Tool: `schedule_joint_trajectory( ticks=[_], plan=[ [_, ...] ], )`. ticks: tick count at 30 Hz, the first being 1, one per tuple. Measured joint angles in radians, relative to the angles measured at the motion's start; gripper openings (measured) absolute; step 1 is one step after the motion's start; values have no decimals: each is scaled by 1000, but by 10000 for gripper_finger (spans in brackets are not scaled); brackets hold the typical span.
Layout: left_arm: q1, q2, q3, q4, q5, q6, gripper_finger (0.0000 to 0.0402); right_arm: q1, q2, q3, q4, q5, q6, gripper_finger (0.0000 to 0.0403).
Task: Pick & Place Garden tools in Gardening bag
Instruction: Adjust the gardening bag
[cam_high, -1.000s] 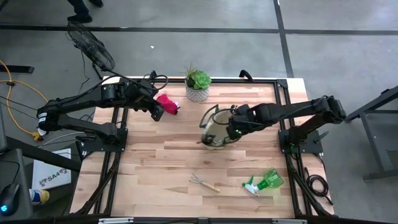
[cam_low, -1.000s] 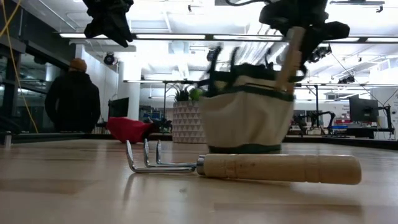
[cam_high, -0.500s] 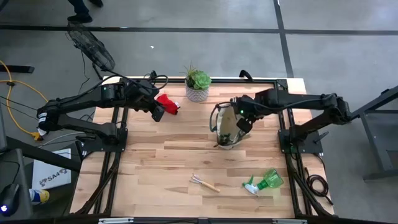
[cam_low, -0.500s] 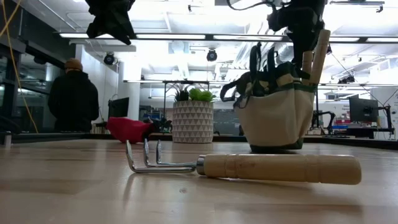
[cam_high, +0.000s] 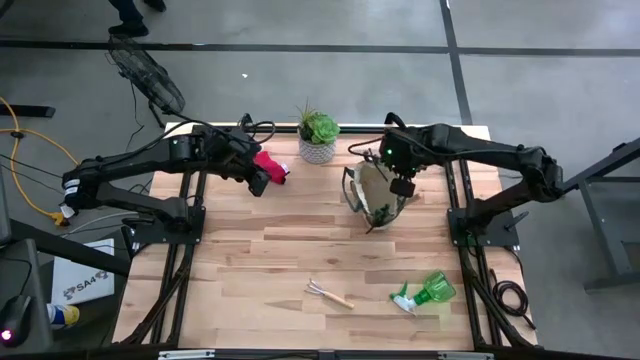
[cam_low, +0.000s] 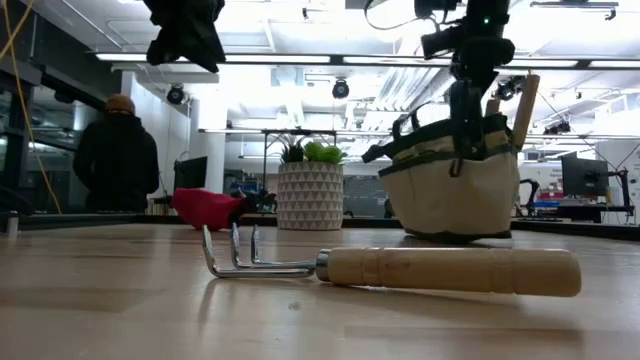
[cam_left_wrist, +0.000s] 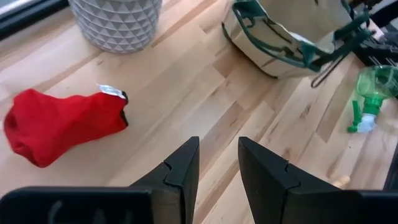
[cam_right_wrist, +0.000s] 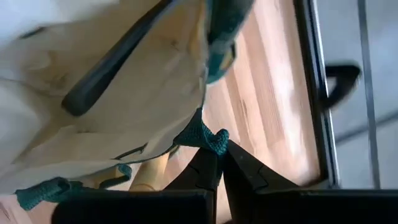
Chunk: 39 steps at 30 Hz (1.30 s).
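Wood-plank table (cam_high: 250, 260): right hand (cam_right_wrist: 219, 155) pinches soft bag (cam_high: 372, 195).

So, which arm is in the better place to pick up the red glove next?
The left. The left gripper hovers open right beside the red glove, which lies free on the table. The right gripper is shut on the gardening bag's rim, farther away.

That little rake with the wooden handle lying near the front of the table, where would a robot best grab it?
Probably by the pale wooden handle of the small hand rake, coming straight down from above. It lies flat on the wooden table with open space all round it. The handle is the thick, round, straight part, whereas the bent metal prongs are thin and curved, so a tool would likely slip off them.
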<state>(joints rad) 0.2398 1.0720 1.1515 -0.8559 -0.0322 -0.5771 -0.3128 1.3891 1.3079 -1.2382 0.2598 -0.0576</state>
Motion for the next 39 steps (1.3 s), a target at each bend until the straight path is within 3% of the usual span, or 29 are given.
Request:
schedule_joint_trajectory(
  ticks=[6, 11, 22, 39],
  plan=[
    [-2, 34, 0, 23, 38, 14, 106, -10, 18, 0, 68, -61, -244, 4],
    [-34, 52, 0, 57, 48, 32, 106, -8, 55, 0, 116, -99, -340, 4],
    [-90, 63, -2, 107, 23, 64, 106, 93, 136, 0, 245, -132, -427, 4],
    [-90, 63, -2, 106, 24, 65, 106, 216, 139, 0, 445, -206, -381, 4]
  ],
)
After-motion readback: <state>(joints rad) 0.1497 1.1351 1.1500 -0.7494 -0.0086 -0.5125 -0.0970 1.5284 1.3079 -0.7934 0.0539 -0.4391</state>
